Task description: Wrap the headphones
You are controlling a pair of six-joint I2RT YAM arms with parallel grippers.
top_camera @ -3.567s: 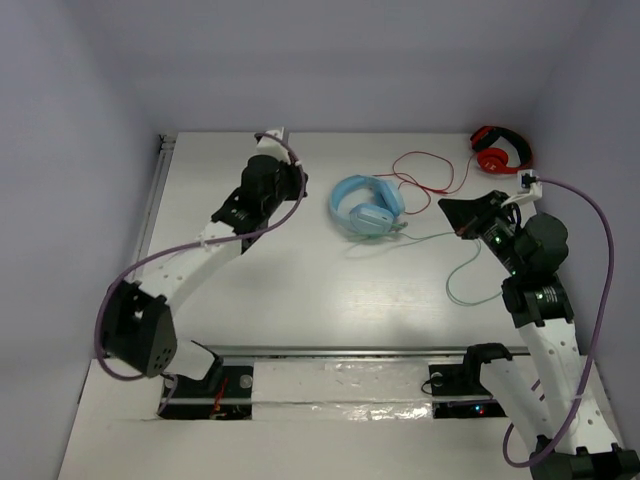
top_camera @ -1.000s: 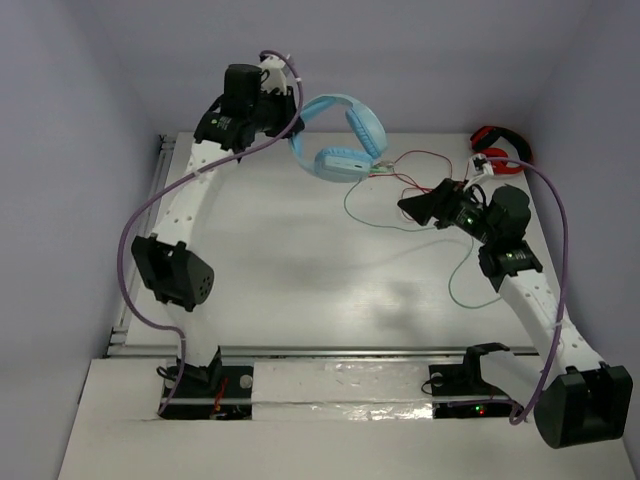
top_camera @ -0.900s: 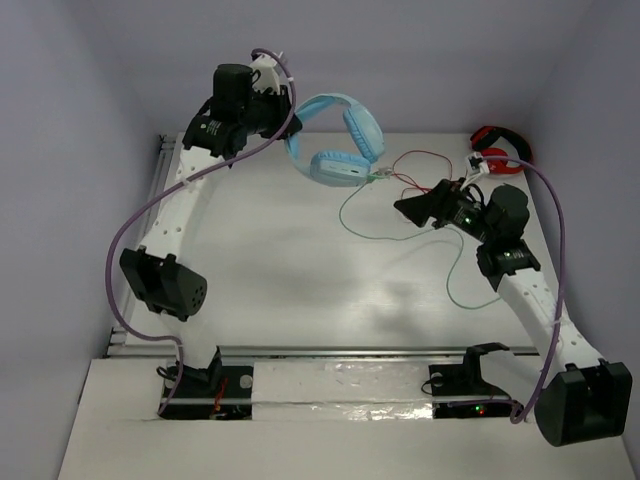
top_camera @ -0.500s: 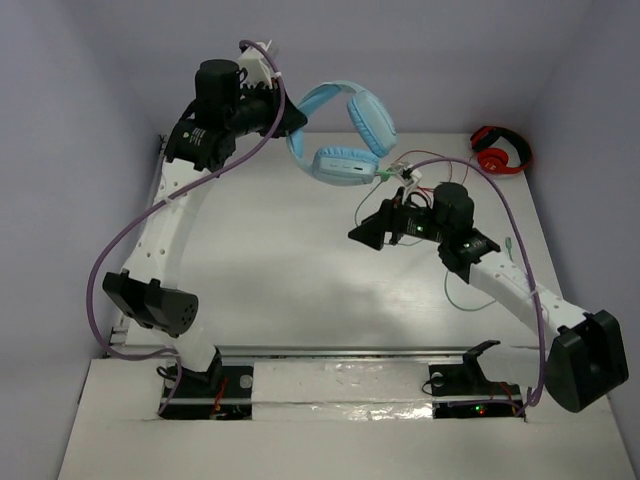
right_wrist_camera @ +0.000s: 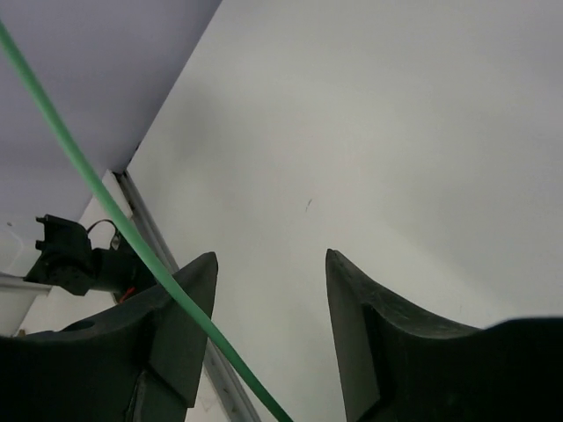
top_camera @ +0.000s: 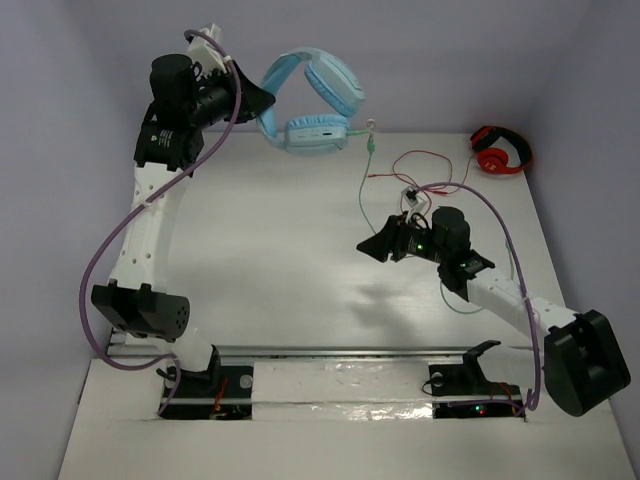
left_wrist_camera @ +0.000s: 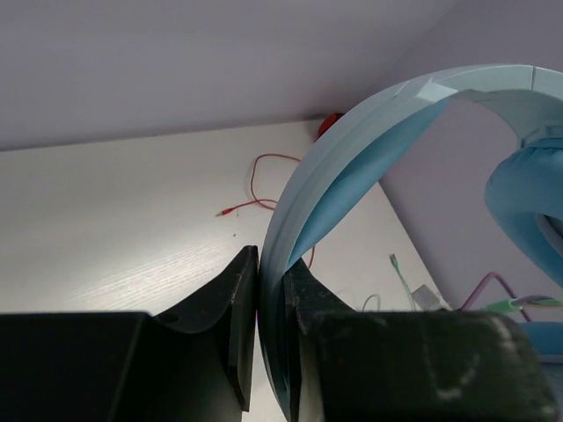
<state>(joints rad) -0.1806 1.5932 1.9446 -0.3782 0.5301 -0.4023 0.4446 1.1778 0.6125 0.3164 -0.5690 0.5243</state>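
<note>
The light blue headphones [top_camera: 312, 100] hang in the air over the table's far edge. My left gripper [top_camera: 258, 100] is shut on their wide band [left_wrist_camera: 352, 158], which stands pinched between the jaws of my left gripper [left_wrist_camera: 271, 290]. One padded cup [left_wrist_camera: 528, 202] shows at the right. The thin green cable [top_camera: 361, 190] drops from the lower cup to my right gripper [top_camera: 372, 246], low over the table's middle. In the right wrist view, my right gripper [right_wrist_camera: 271, 281] stands open, and the cable [right_wrist_camera: 106, 207] slants across its left finger [right_wrist_camera: 180, 325] into the gap, unclamped.
Smaller red headphones [top_camera: 500, 152] lie at the far right corner, their red cable [top_camera: 430, 165] trailing left across the white table [top_camera: 280, 260]. A slack green loop [top_camera: 460, 300] lies by my right forearm. A metal rail [right_wrist_camera: 141, 211] runs along the table's edge.
My left arm has carried the headphones up and to the left, drawing the cable along. My right gripper has moved left toward the table's middle and its jaws have widened.
</note>
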